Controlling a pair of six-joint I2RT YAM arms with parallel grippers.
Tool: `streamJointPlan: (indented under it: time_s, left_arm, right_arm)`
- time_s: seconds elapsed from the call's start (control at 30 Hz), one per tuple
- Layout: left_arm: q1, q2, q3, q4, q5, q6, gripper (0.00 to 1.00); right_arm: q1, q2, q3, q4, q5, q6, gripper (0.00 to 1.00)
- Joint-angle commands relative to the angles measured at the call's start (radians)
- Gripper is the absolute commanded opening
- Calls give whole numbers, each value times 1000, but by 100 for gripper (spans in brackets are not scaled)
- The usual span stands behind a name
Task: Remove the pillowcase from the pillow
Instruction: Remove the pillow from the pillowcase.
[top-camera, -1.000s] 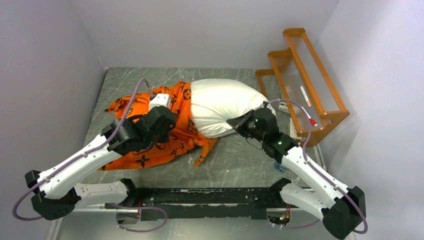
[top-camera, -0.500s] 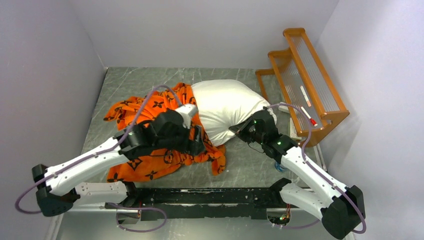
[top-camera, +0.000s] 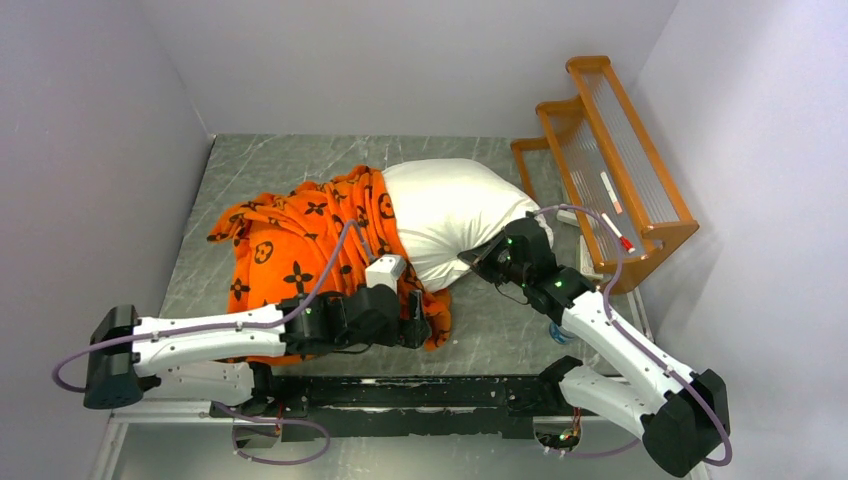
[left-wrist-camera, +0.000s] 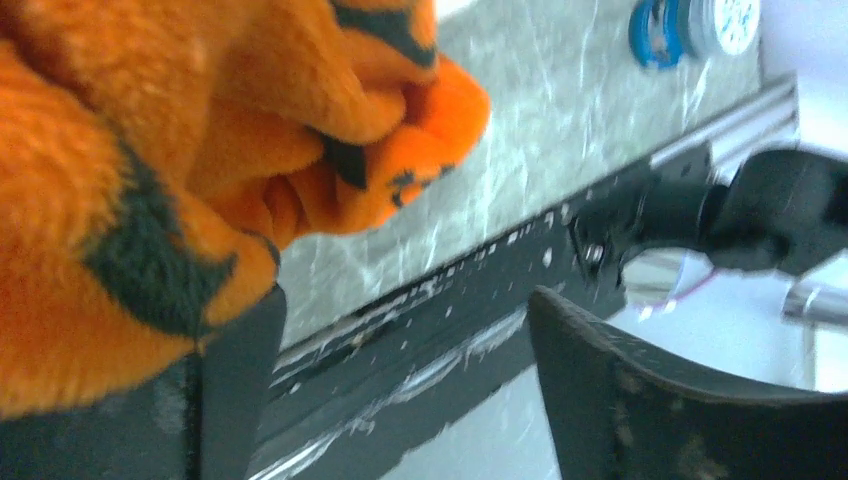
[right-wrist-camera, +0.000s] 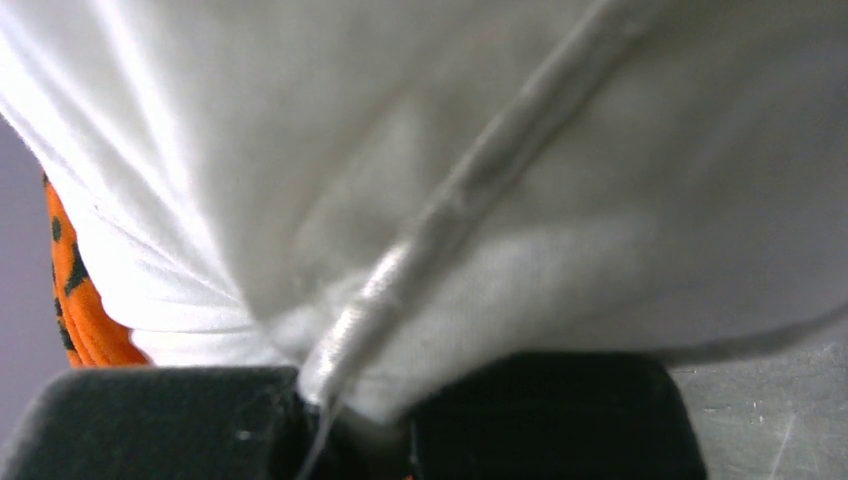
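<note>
Right gripper (right-wrist-camera: 350, 405) clamped on pillow (right-wrist-camera: 520, 150) seam. Left gripper (left-wrist-camera: 395, 330) apart — pillowcase (left-wrist-camera: 150, 150) merely rests against one finger; any pull may lose it.

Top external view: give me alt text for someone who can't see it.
An orange patterned pillowcase is bunched partway off a white pillow on a grey table. The right pincer grips the pillow's near edge; the left pincer sits at the pillowcase's near corner.

top view: bright, even, soft shadows on table (top-camera: 490, 322) | left wrist: pillowcase (left-wrist-camera: 150, 150) blurred, white glare right of it | right wrist: pillow (right-wrist-camera: 500, 150) soft-focus
</note>
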Motion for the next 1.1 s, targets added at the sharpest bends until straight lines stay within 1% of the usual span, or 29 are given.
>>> streamJointPlan:
  time_s: [0.0, 0.1, 0.17, 0.27, 0.3, 0.33, 0.37, 0.4, 0.43, 0.5, 0.57, 0.63, 0.73, 0.83, 0.9, 1.07]
  left_arm:
    - [-34, 60, -53, 258, -208, -184, 98]
    - [-45, 130, -5, 244, -309, -219, 98]
    - [-50, 163, 19, 200, -403, -249, 98]
    - [-49, 207, 14, 172, -553, -248, 98]
    - [-49, 223, 25, 119, -600, -258, 90]
    - [-46, 238, 45, 44, -633, -294, 75]
    - [-41, 246, 65, -35, -659, -314, 47]
    - [-40, 248, 78, -85, -684, -301, 20]
    - [-40, 246, 89, -127, -703, -272, 7]
    - [-40, 237, 103, -286, -734, -295, 5]
    - [-40, 214, 105, -474, -757, -380, 5]
    - [-40, 172, 84, -621, -760, -464, 5]
    - [-38, 84, 50, -738, -714, -487, 5]
    - [-39, 9, 34, -857, -650, -541, 5]
    - [-40, -33, 32, -927, -633, -581, 5]
    - [-38, -154, 45, -928, -641, -526, 5]
  right_arm:
    - [-17, -8, 26, -16, 60, -14, 0]
    - [-17, -8, 46, -42, 70, -26, 0]
    - [-18, -17, 46, -48, 75, -29, 0]
    - [-18, -31, 33, -39, 76, -20, 0]
    - [-18, -32, 31, -37, 74, -18, 0]
    - [-18, -32, 29, -37, 70, -19, 0]
    - [-18, -32, 29, -38, 66, -21, 0]
    - [-18, -30, 31, -42, 68, -29, 0]
    - [-18, -29, 34, -48, 74, -39, 0]
    - [-20, -26, 51, -75, 122, -67, 0]
    - [-23, -16, 91, -115, 183, -112, 0]
    - [-28, 0, 142, -169, 274, -158, 0]
    - [-66, 10, 191, -216, 344, -207, 0]
    - [-126, 8, 192, -204, 318, -261, 0]
    - [-153, 11, 178, -211, 296, -259, 0]
    - [-187, -6, 90, -188, 194, -226, 0]
